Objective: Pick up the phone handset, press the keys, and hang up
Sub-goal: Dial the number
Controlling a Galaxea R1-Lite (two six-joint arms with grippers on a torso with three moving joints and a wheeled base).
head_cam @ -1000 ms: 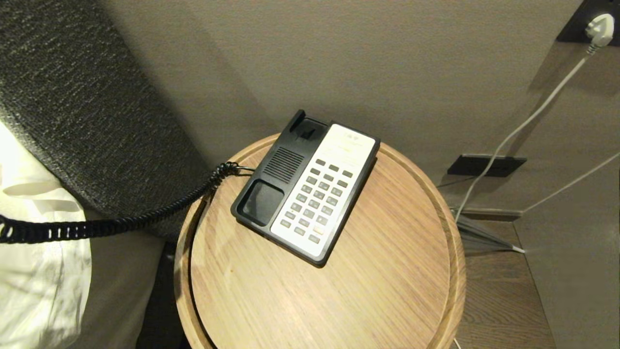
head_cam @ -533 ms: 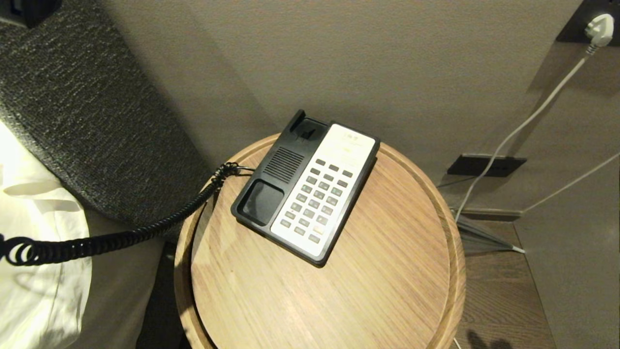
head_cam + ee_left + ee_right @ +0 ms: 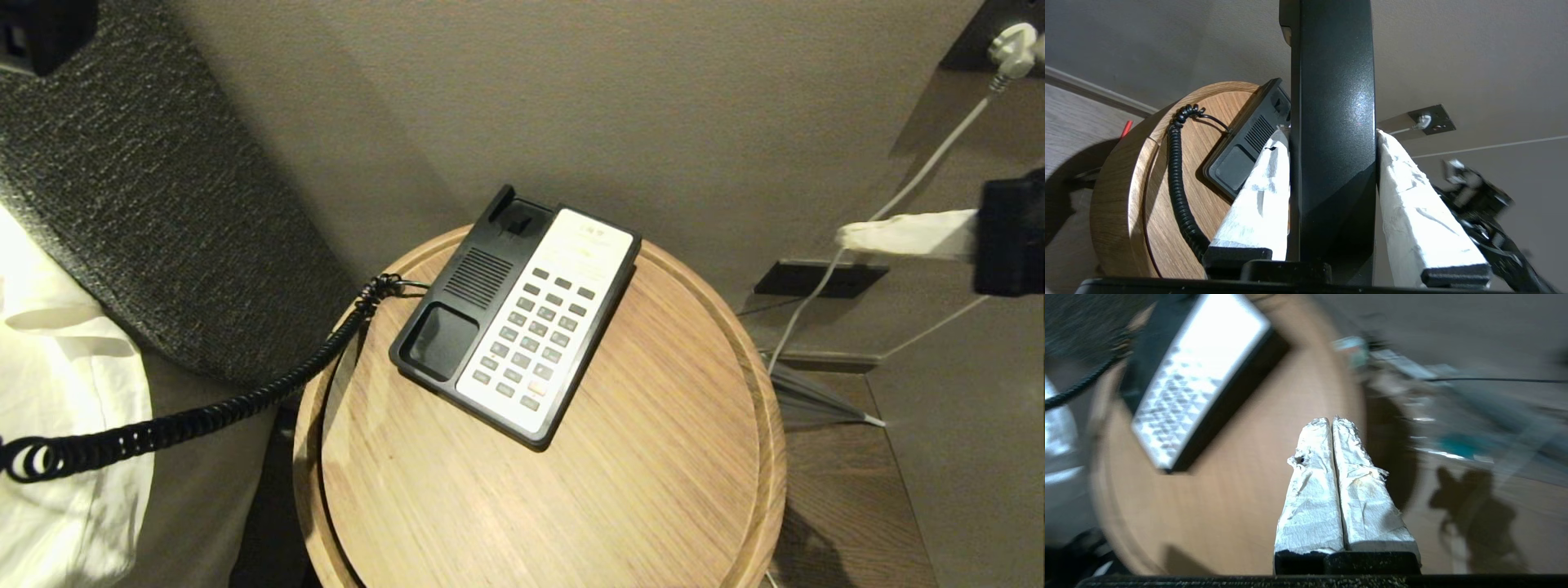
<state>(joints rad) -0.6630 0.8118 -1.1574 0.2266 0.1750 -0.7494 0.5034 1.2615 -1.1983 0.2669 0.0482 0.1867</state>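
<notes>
The glossy black phone handset [image 3: 1331, 102] is clamped between the white-wrapped fingers [image 3: 1261, 192] of my left gripper [image 3: 1331, 131], held in the air off to the left of the table. Its black coiled cord [image 3: 204, 416] runs from the phone base [image 3: 457, 286] off the left edge of the head view. The base lies on the round wooden table [image 3: 653, 457] with its cradle empty and its grey keys [image 3: 535, 343] showing. My right gripper [image 3: 849, 235] comes in from the right, shut and empty, its tips [image 3: 1331, 421] by the table's right edge.
A grey fabric headboard [image 3: 147, 204] and white bedding [image 3: 65, 425] lie left of the table. On the right wall are a white plug [image 3: 1012, 45] with its cable and a dark socket plate [image 3: 816, 279]. A black shape [image 3: 41, 28] fills the top left corner.
My right gripper has come into the head view from the right. The cord's left end has sagged lower. The black shape in the top left corner has appeared and grown.
</notes>
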